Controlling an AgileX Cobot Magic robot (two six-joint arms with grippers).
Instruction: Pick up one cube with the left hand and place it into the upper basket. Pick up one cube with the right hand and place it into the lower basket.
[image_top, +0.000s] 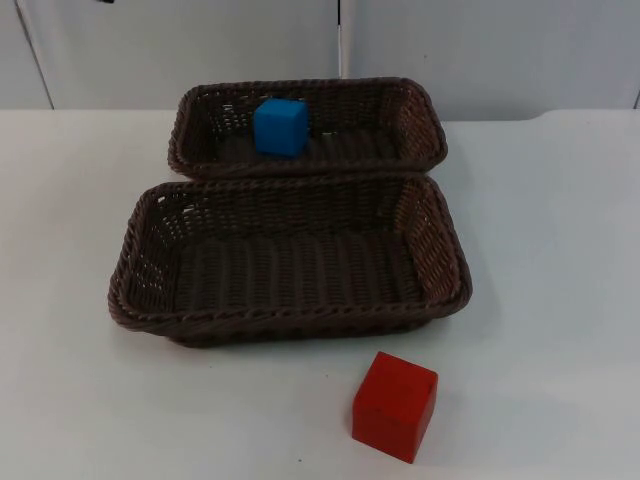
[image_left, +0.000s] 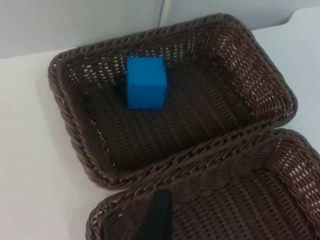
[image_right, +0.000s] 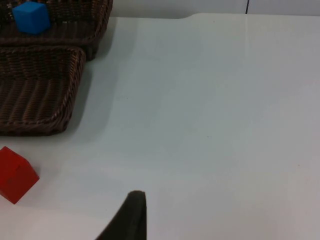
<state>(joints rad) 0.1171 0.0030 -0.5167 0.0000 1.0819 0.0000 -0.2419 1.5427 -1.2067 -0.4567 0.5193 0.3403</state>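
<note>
White desk (image_top: 560, 300): flat surface ending at a grey partition wall (image_top: 180, 50) along its far edge. Lower basket (image_top: 290, 325): dark brown woven wicker, rectangular, the larger of the two in the top view, standing on the desk nearer the camera; interior holds nothing; its far rim lies just beside, possibly touching, the near rim of the upper basket. Upper basket (image_top: 420, 125): same brown weave and shape, set against the far side of the lower basket, close to the partition wall; it holds one cube. Red cube (image_top: 395, 406): on the bare desk in front of the lower basket, toward that basket's right end, apart from its rim, sitting slightly turned so one corner faces the camera; also seen from the right wrist (image_right: 15, 175), on the desk near the lower basket's corner. Blue cube (image_top: 281, 126): resting upright on the floor of the upper basket, left of that basket's centre, clear of the walls; from the left wrist (image_left: 146, 82) it stands on the weave toward the basket's far wall. Left gripper (image_left: 157, 220): one black fingertip visible above the lower basket's rim; whether its fingers are released or clenched cannot be told. Right gripper (image_right: 131, 216): one black fingertip above bare desk, well apart from the red cube; finger state likewise cannot be told.
</note>
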